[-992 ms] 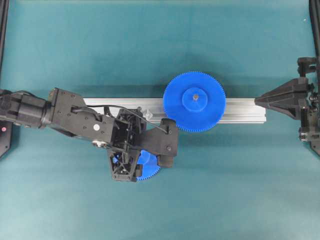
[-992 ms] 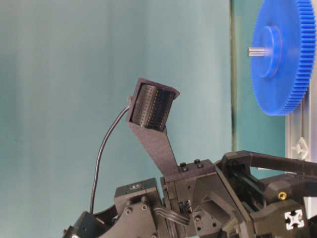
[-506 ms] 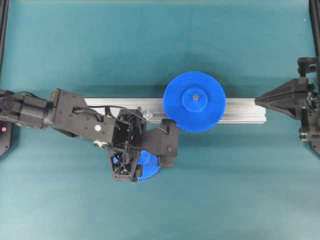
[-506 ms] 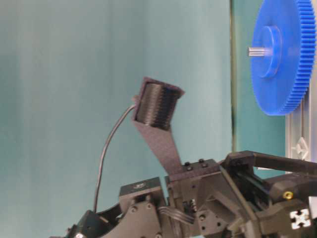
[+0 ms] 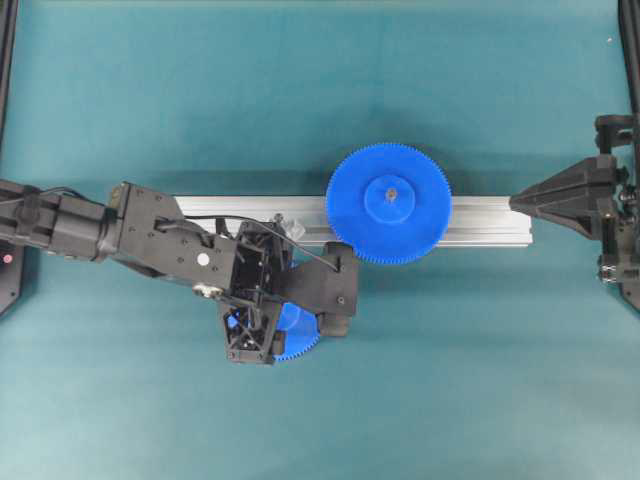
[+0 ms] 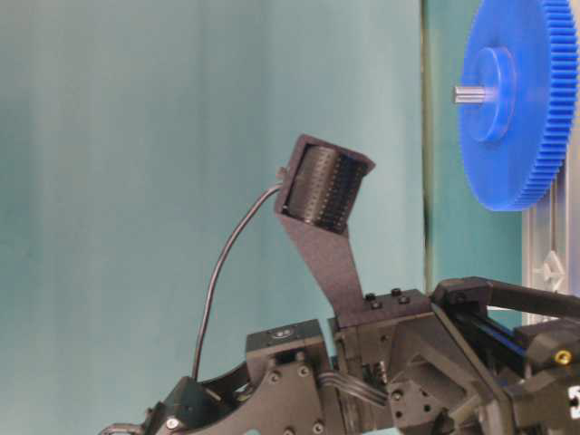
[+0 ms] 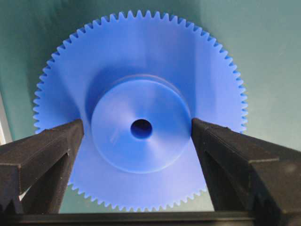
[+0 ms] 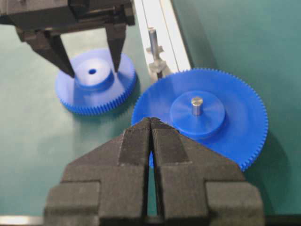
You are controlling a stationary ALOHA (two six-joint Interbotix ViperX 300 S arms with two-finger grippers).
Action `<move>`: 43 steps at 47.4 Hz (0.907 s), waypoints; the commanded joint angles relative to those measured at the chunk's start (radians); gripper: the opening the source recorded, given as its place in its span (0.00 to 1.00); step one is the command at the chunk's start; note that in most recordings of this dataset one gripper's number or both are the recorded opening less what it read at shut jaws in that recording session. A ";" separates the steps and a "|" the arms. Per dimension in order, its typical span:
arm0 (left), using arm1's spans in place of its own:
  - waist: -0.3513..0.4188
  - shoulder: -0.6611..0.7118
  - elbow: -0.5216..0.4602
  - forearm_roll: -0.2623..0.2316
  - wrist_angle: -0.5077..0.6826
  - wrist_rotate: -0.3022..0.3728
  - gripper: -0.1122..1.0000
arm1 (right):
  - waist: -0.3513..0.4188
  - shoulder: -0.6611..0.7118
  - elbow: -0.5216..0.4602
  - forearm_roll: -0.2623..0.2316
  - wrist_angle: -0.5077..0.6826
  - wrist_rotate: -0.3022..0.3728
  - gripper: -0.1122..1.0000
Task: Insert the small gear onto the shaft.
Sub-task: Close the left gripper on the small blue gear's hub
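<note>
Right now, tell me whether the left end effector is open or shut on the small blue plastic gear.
Open. The left end effector straddles the small blue plastic gear's raised hub, fingers not yet squeezing.

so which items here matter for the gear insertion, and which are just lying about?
Job:
- small blue plastic gear
- tiny silvery pin shaft on clear base
- left claw, open astride the gear's hub

Lying about:
- wider blue gear
- silver aluminium rail
- right claw, shut

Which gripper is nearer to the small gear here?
Left. The left gripper stands directly over the small gear, open fingers straddling its hub. The right gripper, shut, sits far off at the rail's opposite end, beyond the large gear.
</note>
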 commanded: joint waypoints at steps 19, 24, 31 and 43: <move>-0.006 -0.005 -0.014 0.003 -0.021 -0.058 1.00 | -0.002 0.005 -0.008 0.000 -0.008 0.009 0.14; -0.006 -0.005 -0.014 0.003 -0.026 -0.060 1.00 | -0.002 0.005 -0.009 0.000 -0.008 0.009 0.14; -0.006 -0.005 -0.012 0.002 -0.026 -0.060 1.00 | -0.002 0.005 -0.009 0.000 -0.009 0.011 0.14; -0.006 -0.005 -0.012 0.003 -0.023 -0.060 1.00 | -0.002 0.005 -0.009 0.000 -0.011 0.011 0.14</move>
